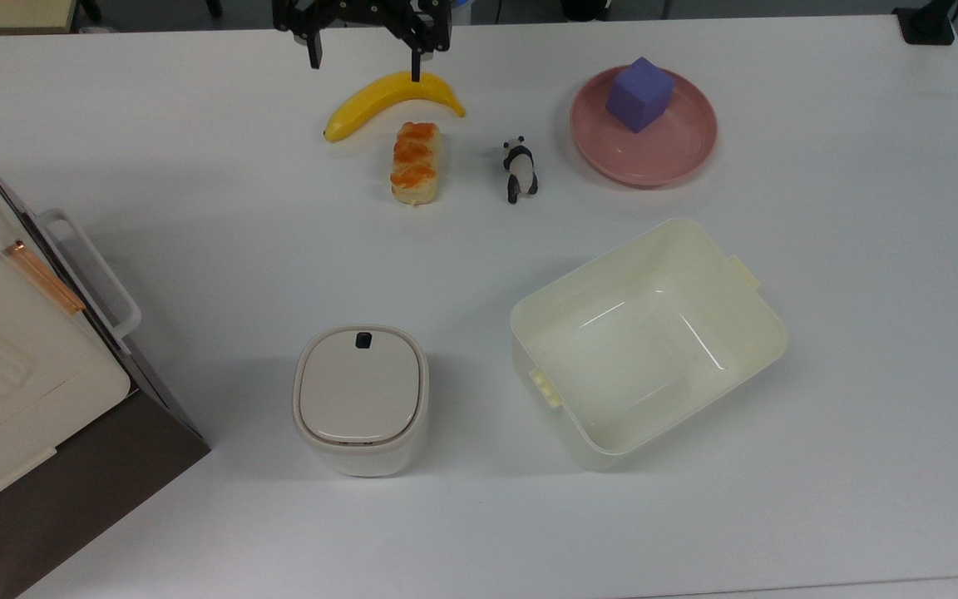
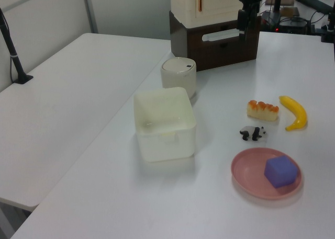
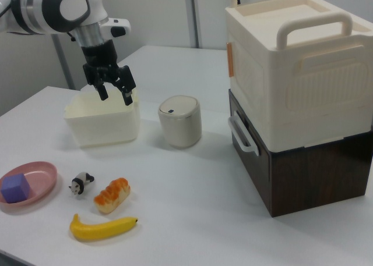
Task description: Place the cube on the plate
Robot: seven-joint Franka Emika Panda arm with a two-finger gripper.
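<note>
One cube [image 1: 639, 82] sits on the plate [image 1: 670, 158], toward its 12 o'clock rim in the top view. Our gripper [image 1: 365, 37] hangs spread and empty well apart at the cube's 9 o'clock (above the banana [image 1: 392, 100]); we judge the task done.

A banana [image 1: 392, 99], bread roll [image 1: 416, 162] and panda figure [image 1: 519, 170] lie near a cream tub [image 1: 647, 341].

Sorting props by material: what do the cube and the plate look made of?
The cube: matte purple-blue, no glare, plain faces; likely foam or painted wood, unclear which. The plate: pink, smooth, faint sheen on its raised rim; probably plastic.
</note>
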